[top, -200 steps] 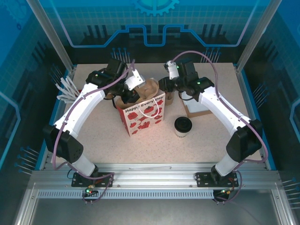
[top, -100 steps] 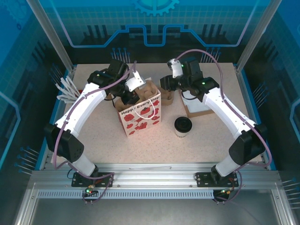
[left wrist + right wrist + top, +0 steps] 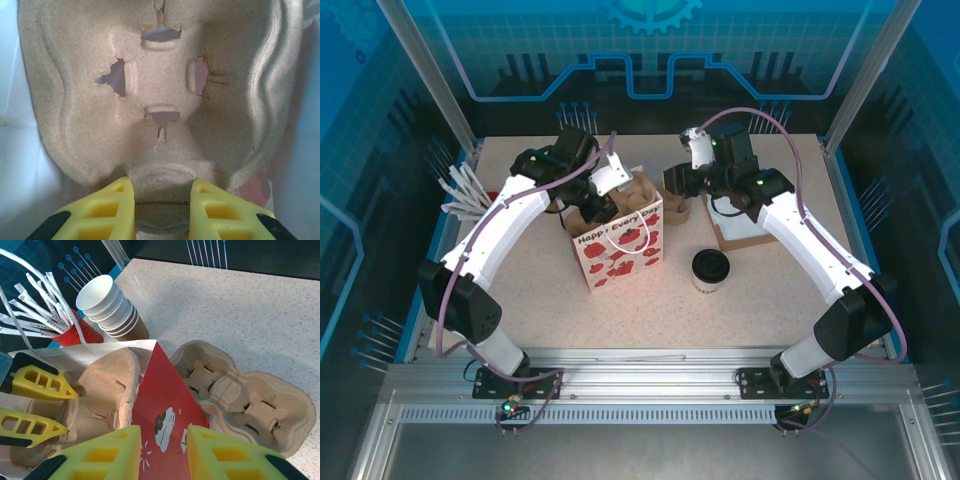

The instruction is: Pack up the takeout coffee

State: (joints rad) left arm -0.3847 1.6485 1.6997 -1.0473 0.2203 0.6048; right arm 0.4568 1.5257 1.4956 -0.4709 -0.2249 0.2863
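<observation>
Tray-seating is judged the step in hand. From above, the left gripper (image 3: pixel 602 203) is clamped on a brown moulded-pulp carrier tray (image 3: pixel 640 190) inside the red-and-white paper bag (image 3: pixel 620 245). The small pale paper cup with black lid (image 3: pixel 711 268) is found on the table (image 3: pixel 540 290), nearer the bases than the right gripper (image 3: pixel 669 192) and well apart from it. At the left wrist, the tray's upper edge is cut off. At the right wrist, the jaws are spread apart in front of the bag's red side. Next, the tray must be settled flat before the cup is fetched.
</observation>
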